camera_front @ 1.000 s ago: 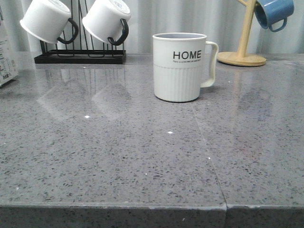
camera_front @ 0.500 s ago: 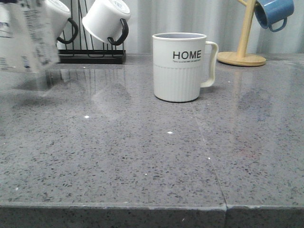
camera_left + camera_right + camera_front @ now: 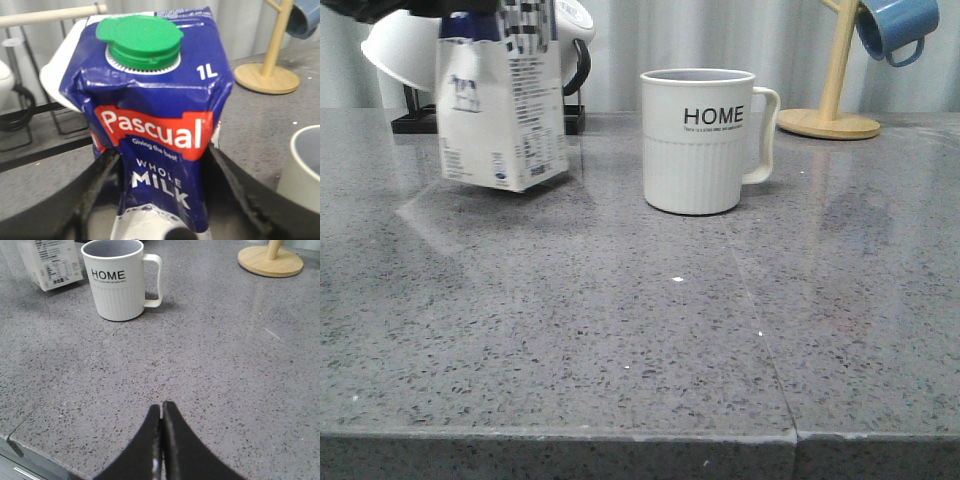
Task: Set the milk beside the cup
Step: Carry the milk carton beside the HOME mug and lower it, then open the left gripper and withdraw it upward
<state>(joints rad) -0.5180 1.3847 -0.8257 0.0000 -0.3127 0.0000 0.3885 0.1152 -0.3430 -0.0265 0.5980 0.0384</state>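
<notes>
- The milk (image 3: 500, 110) is a tall carton. It hangs in the air, tilted, just above the grey table (image 3: 620, 340), to the left of the cup (image 3: 698, 140) with a gap between them.
- In the left wrist view, the milk has a dark blue top with a green cap (image 3: 141, 41). A red band says "Pascual". Under it is "Giving the best" in small letters, then "WHOLE MILK" in white. Near the cap it says "1L".
- In the front view, the white side of the milk shows a small cow picture and lots of tiny print that is too small to read.
- The left gripper (image 3: 162, 190) holds the milk. Its dark fingers (image 3: 100, 180) press on both sides of the carton.
- The cup is white and stands upright on the table. It says "HOME" in black letters. Its lower half has ribs and its handle points right.
- The right gripper (image 3: 161, 412) is well above the table, well apart from the cup. Its two fingers are pressed together and hold nothing.
- Behind the milk, a white mug (image 3: 405, 45) hangs on a black rack (image 3: 405, 122).
- At the back right, a blue mug (image 3: 895, 25) hangs on a wooden stand (image 3: 830, 115).
</notes>
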